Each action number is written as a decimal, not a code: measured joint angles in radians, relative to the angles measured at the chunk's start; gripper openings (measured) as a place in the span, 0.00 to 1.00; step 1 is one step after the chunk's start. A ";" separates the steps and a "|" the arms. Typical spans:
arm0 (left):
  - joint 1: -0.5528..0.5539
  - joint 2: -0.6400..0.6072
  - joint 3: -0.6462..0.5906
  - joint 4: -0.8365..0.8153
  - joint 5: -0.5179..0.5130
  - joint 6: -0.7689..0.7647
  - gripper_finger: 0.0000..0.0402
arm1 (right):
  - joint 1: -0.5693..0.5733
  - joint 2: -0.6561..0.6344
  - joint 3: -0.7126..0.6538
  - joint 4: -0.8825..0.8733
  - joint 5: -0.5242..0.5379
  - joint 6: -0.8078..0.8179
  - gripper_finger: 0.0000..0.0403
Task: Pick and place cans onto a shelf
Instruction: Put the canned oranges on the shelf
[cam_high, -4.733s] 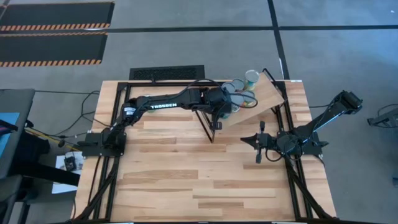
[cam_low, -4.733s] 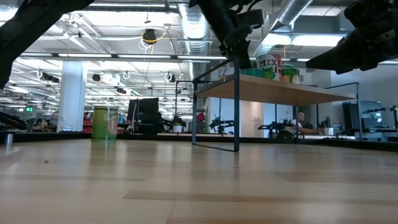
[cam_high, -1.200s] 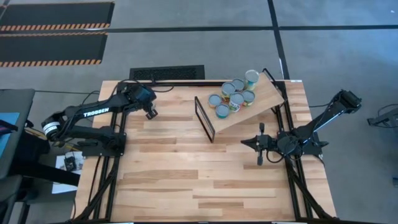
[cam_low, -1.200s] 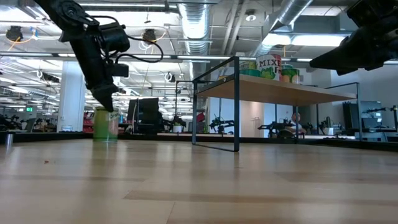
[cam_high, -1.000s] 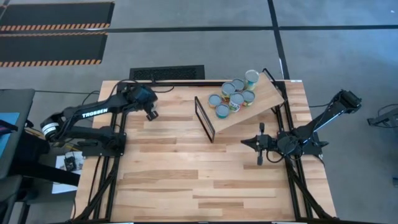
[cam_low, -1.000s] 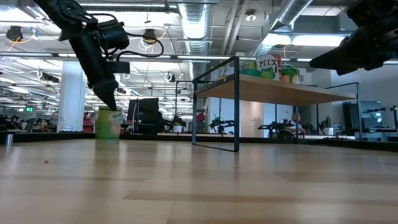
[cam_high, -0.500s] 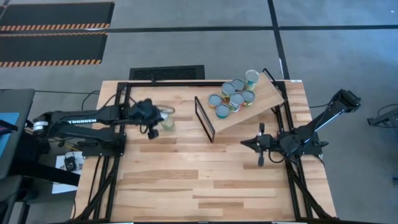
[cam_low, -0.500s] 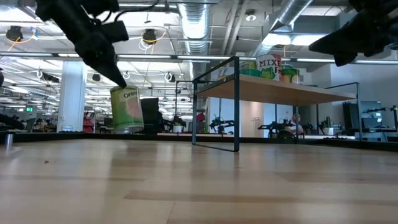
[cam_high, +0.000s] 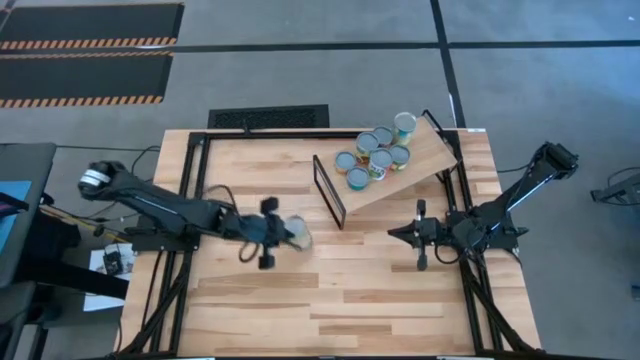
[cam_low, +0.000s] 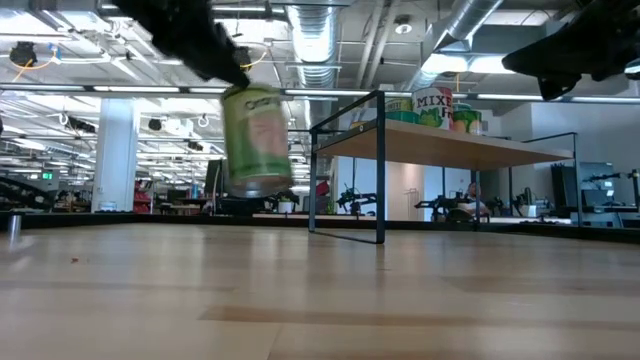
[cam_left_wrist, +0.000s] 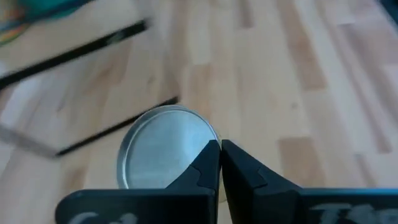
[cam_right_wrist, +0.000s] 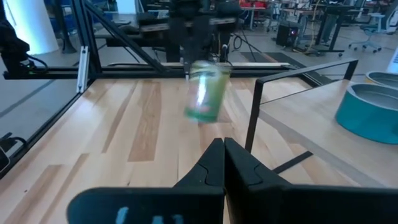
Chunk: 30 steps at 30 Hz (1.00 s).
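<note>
My left gripper (cam_high: 278, 234) is over the middle of the table, shut on a green-labelled can (cam_high: 296, 233) with a silvery top (cam_left_wrist: 165, 147). The low view shows the can (cam_low: 254, 140) hanging in the air; it also shows in the right wrist view (cam_right_wrist: 205, 93). The shelf (cam_high: 405, 168), a light wood board on a black frame (cam_low: 345, 165), stands at the far right with several cans (cam_high: 375, 150) on it. My right gripper (cam_high: 420, 238) is shut and empty, right of the shelf's near end. My left gripper pinches the can at the rim of its top (cam_left_wrist: 210, 140), on one side, between its two nearly closed fingers (cam_left_wrist: 239, 165). The fingers come from above, slanting. The can hangs below them, lifted clear of the table and a little tilted.
The shelf's black end frame (cam_high: 328, 190) stands upright right of the held can. Bare planked tabletop (cam_high: 330, 300) lies toward the near edge. Black frame rails (cam_high: 170, 290) run along the table's left and right sides.
My left gripper has lifted the green can off the far-left part of the table and carried it toward the near edge and the right, to the table's middle. The can now hangs clear and a little tilted.
</note>
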<state>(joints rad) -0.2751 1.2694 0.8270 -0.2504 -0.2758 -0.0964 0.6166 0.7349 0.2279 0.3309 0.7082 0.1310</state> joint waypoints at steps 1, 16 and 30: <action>-0.018 0.039 0.027 0.017 0.000 0.009 0.00 | 0.000 0.000 0.000 0.000 0.000 0.000 0.03; -0.063 0.590 0.558 0.040 0.005 0.198 0.00 | 0.078 0.000 0.000 -0.003 -0.002 -0.009 0.03; -0.004 0.813 0.816 0.027 -0.001 0.327 0.00 | 0.097 0.000 0.000 0.004 0.006 -0.028 0.03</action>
<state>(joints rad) -0.2786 2.0827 1.6428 -0.2231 -0.2772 0.2310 0.7138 0.7345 0.2276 0.3347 0.7143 0.1032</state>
